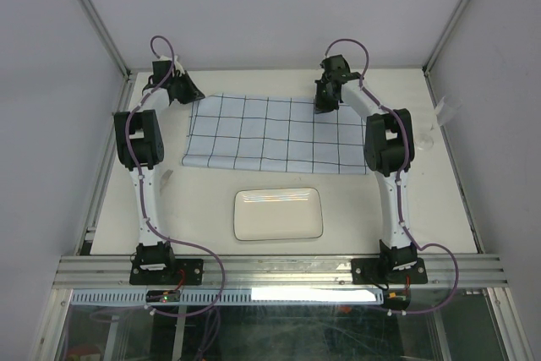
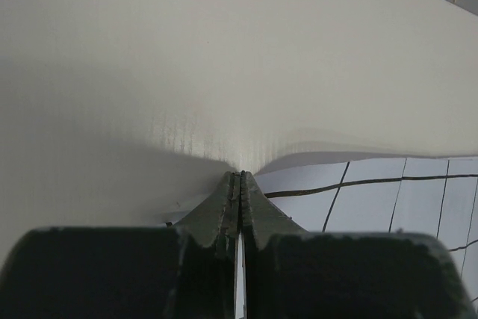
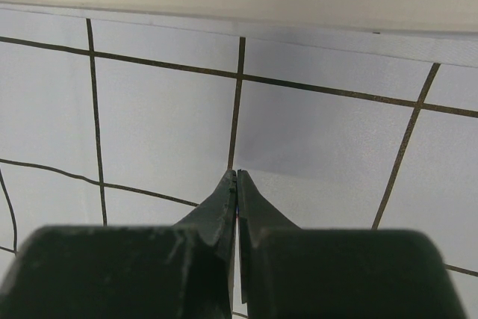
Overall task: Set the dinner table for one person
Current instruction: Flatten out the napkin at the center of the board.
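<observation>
Checked cloth (image 1: 270,137): my left gripper (image 2: 240,177) is clamping its far-left corner and hiding it. My right gripper (image 3: 236,173), tips together, is pressing near the far edge; any pinch is unclear. Clear item (image 1: 439,116) by the right rail: unidentifiable. Cream-white bench (image 1: 203,209) is carrying cloth and plate (image 1: 277,214); grey walls (image 1: 51,82) are enclosing it.

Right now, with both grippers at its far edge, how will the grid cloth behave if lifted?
Probably floppy: the cloth humps up where the left gripper pinches it, so it should sag between grips. Likely light; it lies thin and flat on the dinner table. Pushed, it would likely wrinkle rather than slide whole.
</observation>
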Robot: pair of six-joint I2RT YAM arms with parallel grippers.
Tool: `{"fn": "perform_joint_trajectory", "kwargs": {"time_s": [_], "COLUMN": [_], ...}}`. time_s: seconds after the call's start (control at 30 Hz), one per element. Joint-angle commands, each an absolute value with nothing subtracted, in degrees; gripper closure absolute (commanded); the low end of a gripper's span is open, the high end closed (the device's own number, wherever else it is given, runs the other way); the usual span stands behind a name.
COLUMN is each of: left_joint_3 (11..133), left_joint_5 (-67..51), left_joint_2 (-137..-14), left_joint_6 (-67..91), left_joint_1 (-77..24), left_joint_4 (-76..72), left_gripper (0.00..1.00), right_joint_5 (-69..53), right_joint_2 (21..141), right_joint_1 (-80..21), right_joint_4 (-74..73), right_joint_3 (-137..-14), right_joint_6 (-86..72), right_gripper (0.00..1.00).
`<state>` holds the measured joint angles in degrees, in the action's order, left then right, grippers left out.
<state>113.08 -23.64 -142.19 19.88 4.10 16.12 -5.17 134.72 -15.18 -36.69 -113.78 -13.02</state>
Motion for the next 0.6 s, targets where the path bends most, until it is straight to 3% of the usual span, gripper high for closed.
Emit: {"fn": "perform_joint_trajectory", "kwargs": {"time_s": [0.0,0.57], "left_joint_3": [111.8,111.5], "left_joint_5": [-19.6,-17.0], "left_joint_2": [-140.3,-133.2], "left_joint_6": [17.7,17.0], "left_joint_1": [3.7,3.7], "left_joint_4": [23.1,24.1], "left_gripper": [1.00,1.00], "right_joint_5": [-5.3,-4.4], "right_joint_2": [133.3,133.2], "right_joint_1": [-15.0,-14.9], "right_joint_4": [-34.5,-34.6], "right_joint_3": [-114.8,-113.8], "right_joint_6": [-13.0,-12.4], "right_gripper": [1.00,1.00]}}
